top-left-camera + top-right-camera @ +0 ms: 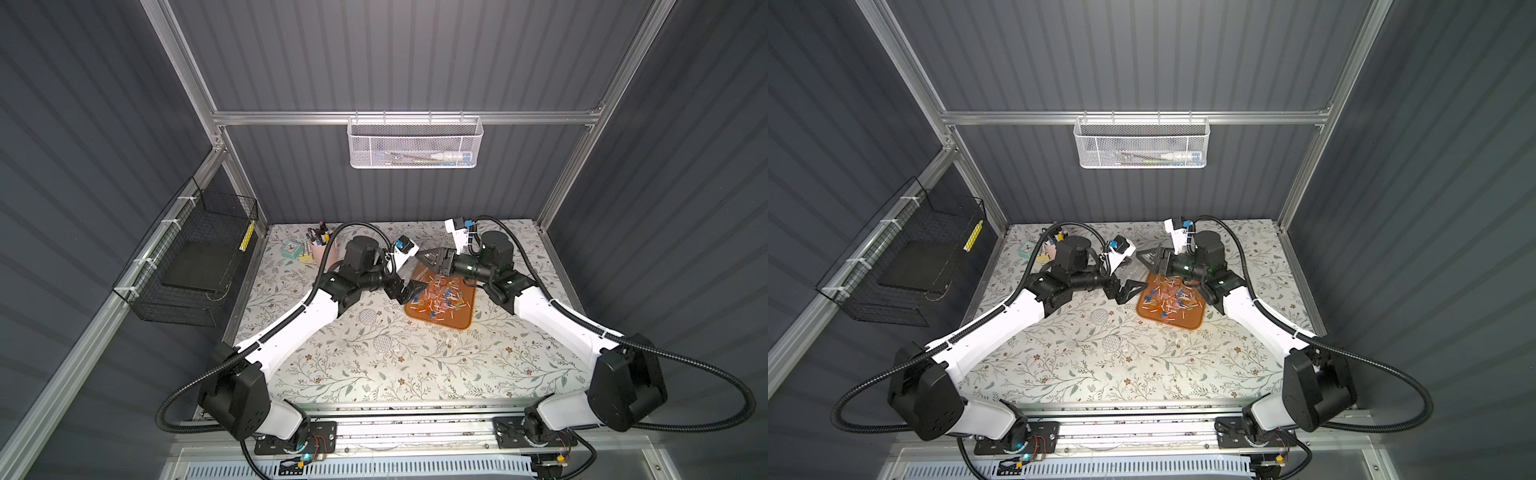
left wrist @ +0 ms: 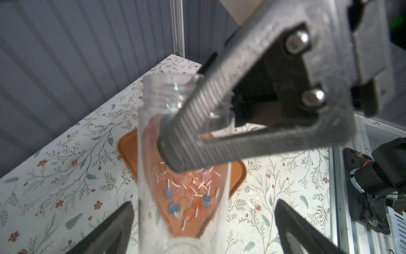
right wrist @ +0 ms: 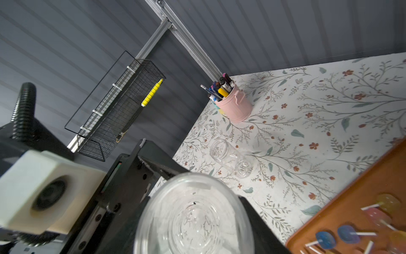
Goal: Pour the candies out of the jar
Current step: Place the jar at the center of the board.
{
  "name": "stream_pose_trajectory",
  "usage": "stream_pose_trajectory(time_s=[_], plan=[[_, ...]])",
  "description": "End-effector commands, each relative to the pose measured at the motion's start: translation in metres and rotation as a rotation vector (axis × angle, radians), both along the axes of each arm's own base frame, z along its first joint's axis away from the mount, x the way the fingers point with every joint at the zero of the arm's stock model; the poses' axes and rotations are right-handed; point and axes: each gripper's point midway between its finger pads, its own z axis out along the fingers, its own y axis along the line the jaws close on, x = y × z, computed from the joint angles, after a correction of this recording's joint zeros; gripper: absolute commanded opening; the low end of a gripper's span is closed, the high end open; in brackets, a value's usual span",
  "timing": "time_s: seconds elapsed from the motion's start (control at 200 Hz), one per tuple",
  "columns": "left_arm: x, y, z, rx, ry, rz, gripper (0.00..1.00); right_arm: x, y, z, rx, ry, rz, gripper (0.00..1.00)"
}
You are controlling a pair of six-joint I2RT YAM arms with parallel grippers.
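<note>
Although both top views give the layout, the clear jar is nearly lost in them, so its position is read from the wrist views

Top views: the candies (image 1: 440, 297) lie heaped on the orange tray (image 1: 463, 322), just toward 2 o'clock of the table (image 1: 374, 365) centre. Heads are orange, pink and blue, on white sticks. The left gripper (image 1: 409, 291) is at the tray's 9 o'clock edge and the right gripper (image 1: 426, 259) at its 11 o'clock corner, tips near each other

Left wrist view: the jar (image 2: 182, 154) runs lengthwise away from the lens, threaded mouth at the far end. Tray and candies (image 2: 191, 193) show through its wall. The left gripper is released: its fingers (image 2: 114, 228) stand wide of the jar, with a gap on each side. The right gripper is clenched on the jar: its ribbed finger (image 2: 197, 114) presses across the body below the threads, and the second finger is dark behind the clear wall

Right wrist view: one round end of the jar (image 3: 193, 215) fills the foreground between that gripper's fingers (image 3: 163, 169). This view shows a smaller clear jar (image 3: 230, 161) on its side on the cloth, apart from the tray, and a pink pen cup (image 3: 235, 107) at the table's 10 o'clock corner
</note>
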Motion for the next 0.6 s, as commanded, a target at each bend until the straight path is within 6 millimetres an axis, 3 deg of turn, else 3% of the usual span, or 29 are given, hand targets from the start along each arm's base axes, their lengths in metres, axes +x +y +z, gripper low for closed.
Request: stream_pose_trajectory(time_s=[0.0, 0.18, 0.295, 0.475, 0.595], plan=[[-0.006, 0.027, 0.003, -0.018, 0.026, 0.073, 1.0, 0.019, -0.001, -0.017, -0.127, -0.039, -0.068, 0.55], [0.021, 0.096, -0.008, -0.006, 0.05, 0.373, 1.0, 0.037, 0.037, -0.066, -0.3, -0.051, -0.09, 0.55], [0.041, 0.128, -0.005, -0.02, 0.027, 0.534, 1.0, 0.045, 0.064, -0.089, -0.361, -0.09, -0.119, 0.55], [0.061, 0.161, -0.003, -0.112, 0.077, 0.647, 1.0, 0.051, 0.096, -0.122, -0.454, -0.174, -0.192, 0.55], [0.063, 0.168, -0.001, -0.143, 0.084, 0.663, 1.0, 0.054, 0.11, -0.134, -0.514, -0.256, -0.24, 0.56]])
